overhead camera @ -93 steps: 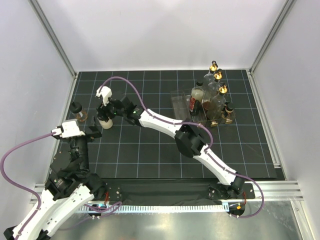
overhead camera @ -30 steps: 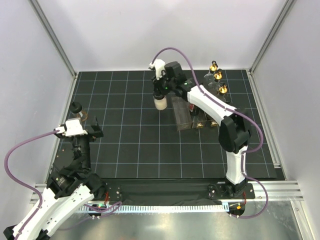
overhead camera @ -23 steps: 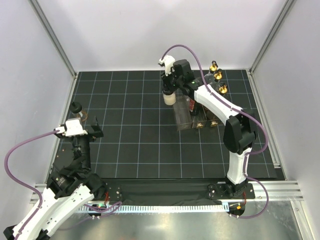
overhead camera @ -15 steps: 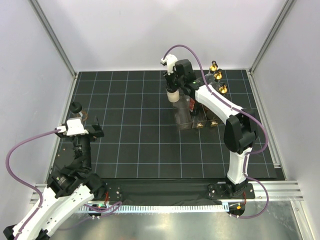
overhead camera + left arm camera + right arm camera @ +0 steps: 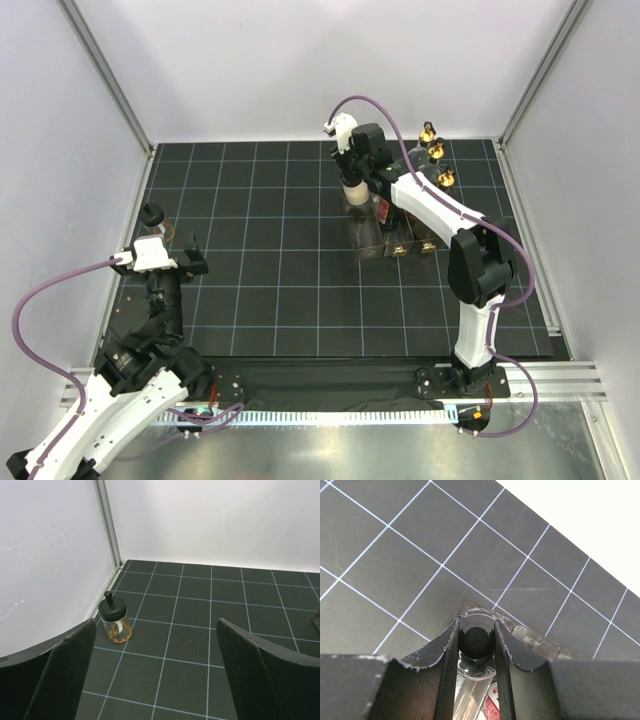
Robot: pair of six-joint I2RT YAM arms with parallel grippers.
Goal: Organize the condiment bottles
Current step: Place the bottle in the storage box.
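Note:
My right gripper is shut on the black cap of a small bottle with pale contents. It holds the bottle upright at the far left corner of the clear rack; whether the bottle rests on the rack floor is hidden. Three tall bottles with gold pourers stand at the rack's far right. A dark red sauce bottle stands in the rack. A small black-capped jar stands alone at the left wall, also in the left wrist view. My left gripper is open and empty, short of it.
The clear rack's corner wall and a red label show just under my right fingers. Aluminium posts and white walls close the table on the left, far and right sides. My left arm sits at the near left.
My right gripper has carried the pale bottle from the left of the table across to the rack's far left corner and lowered it there. My left arm has hardly moved.

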